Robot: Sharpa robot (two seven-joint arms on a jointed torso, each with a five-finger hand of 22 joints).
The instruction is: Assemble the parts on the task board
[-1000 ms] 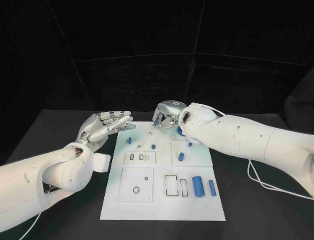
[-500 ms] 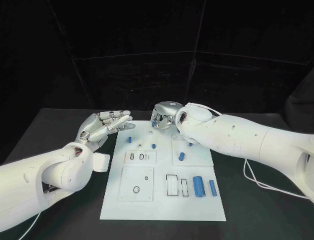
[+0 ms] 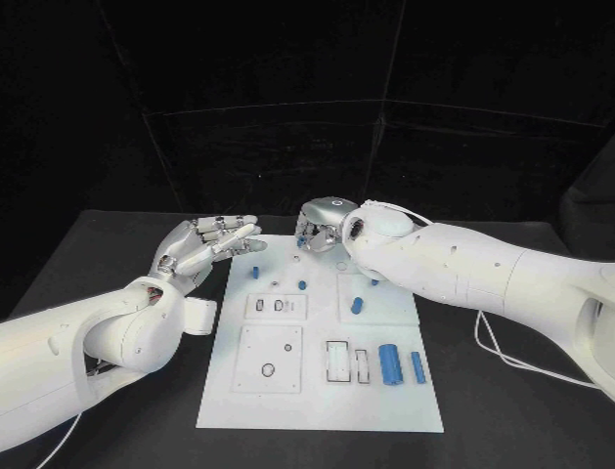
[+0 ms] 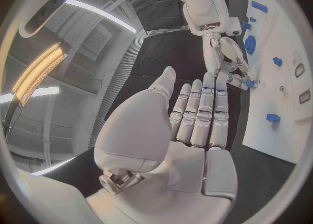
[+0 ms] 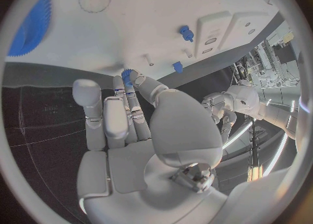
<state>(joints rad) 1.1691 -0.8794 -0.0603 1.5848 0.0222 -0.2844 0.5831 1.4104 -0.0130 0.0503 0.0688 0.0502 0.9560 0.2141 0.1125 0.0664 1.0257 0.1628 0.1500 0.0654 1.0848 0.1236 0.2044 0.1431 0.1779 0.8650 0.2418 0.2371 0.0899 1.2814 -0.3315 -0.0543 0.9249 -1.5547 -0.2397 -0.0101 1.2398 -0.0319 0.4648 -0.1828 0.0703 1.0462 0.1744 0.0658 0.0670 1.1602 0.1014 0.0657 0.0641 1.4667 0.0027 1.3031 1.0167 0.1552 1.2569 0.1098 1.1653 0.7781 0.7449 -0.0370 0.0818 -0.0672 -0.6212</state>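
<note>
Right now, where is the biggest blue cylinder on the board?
In the head view the big blue cylinder lies near the white board's front right corner, between a thinner blue rod and two rectangular slots.

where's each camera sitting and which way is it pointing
Head view: on the robot's head, looking down at the task board; both arms, left hand, right hand.
Left wrist view: behind the left hand, facing across the board's far end to the right hand.
Right wrist view: behind the right hand, fingertips on a small blue part.
Shared: board, right hand.
</note>
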